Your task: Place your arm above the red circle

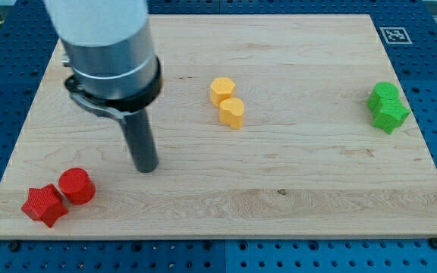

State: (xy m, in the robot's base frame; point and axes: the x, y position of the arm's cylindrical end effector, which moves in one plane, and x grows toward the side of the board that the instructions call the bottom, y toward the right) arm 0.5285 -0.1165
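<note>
The red circle (77, 186), a short red cylinder, sits near the board's bottom left corner. A red star-shaped block (44, 205) touches it on its lower left. My tip (146, 168) is the end of a dark rod under a large grey arm body. It rests on the board to the upper right of the red circle, about a block's width apart from it, touching no block.
Two yellow blocks (222, 90) (232, 113) sit touching near the board's middle top. Two green blocks (385, 94) (390, 115) sit touching near the right edge. The wooden board (279, 189) lies on a blue perforated table.
</note>
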